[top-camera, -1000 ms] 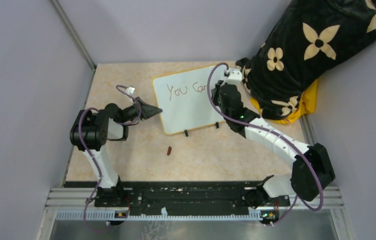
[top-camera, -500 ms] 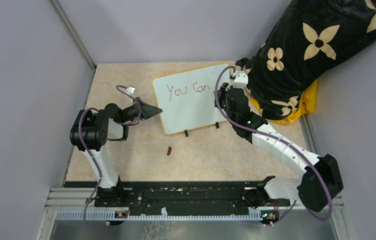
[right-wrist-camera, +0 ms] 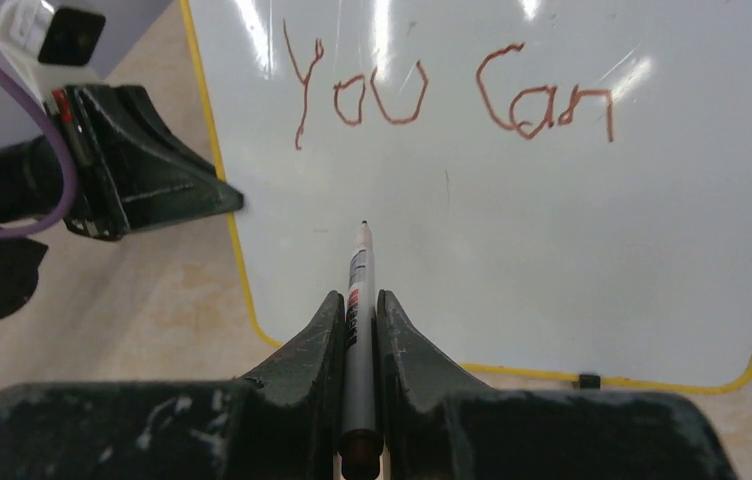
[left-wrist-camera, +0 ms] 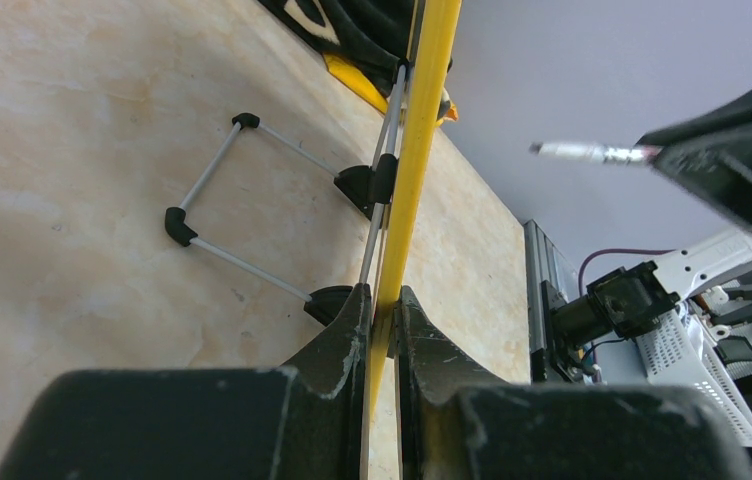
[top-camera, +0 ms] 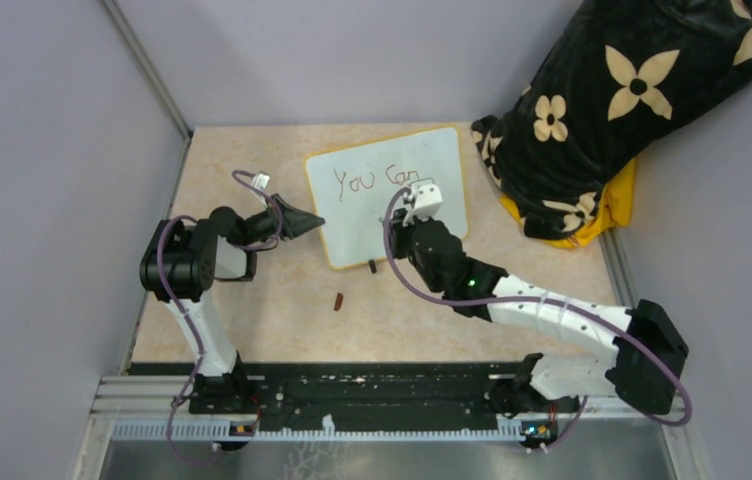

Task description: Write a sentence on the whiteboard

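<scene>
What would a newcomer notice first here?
The whiteboard stands out at mid-table, with "You Can" in reddish-brown across its top. The right gripper holds a marker toward the blank lower part, while the left gripper pinches the board's left edge. A black flowered blanket fills the far right corner.

- From above, the right arm (top-camera: pixel 542 310) covers the board's (top-camera: pixel 367 215) lower right part; the right gripper's (right-wrist-camera: pixel 359 297) fingers lie hidden under its wrist.
- Small dark-red thing (top-camera: pixel 339 301) on the table (top-camera: pixel 282 330): too small to identify.
- Patterned cloth (top-camera: pixel 632 100) is cut off at the picture's top edge; the yellow thing (top-camera: pixel 620 205) beneath is mostly hidden.
- Left wrist view: board edge-on, face and writing (right-wrist-camera: pixel 452 95) unseen; its upper end leaves the picture.
- Right wrist view: board's top and right side cut off; marker (right-wrist-camera: pixel 357 270) print unreadable; tip contact cannot be told.
</scene>
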Available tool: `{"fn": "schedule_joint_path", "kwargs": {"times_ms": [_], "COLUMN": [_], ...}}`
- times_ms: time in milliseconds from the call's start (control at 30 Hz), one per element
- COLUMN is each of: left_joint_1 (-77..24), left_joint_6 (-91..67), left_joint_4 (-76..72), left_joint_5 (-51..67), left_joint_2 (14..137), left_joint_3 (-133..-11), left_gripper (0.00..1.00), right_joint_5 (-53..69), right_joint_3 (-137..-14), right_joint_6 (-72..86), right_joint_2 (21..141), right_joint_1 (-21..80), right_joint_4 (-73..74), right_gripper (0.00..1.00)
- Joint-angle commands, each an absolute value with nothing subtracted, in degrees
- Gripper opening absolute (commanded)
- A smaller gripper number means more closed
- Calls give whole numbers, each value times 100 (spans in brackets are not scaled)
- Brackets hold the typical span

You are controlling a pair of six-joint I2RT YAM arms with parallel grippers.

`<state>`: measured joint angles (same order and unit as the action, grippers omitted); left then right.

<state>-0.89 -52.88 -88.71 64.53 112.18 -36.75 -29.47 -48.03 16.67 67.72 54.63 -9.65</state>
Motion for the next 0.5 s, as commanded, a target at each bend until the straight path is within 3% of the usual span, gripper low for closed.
{"fn": "schedule_joint_path", "kwargs": {"times_ms": [0,467], "left_joint_1": [-172,-167], "left_joint_6": [-5300,-5291], "left_joint_4": [-10265,-10266], "left_joint_5": [6496,6491], "left_joint_2": [11320,11369], "left_joint_3": [-3595,-3585], "left_gripper": [0,0], "right_joint_5": [-3288,-3359], "right_joint_3": [-4680,-4896], "right_joint_6": [1565,1687], "right_joint_2": [7144,7921], "right_joint_1": [5754,6073], "right_joint_4": [-1461,-1931], "right_gripper": [0,0]}}
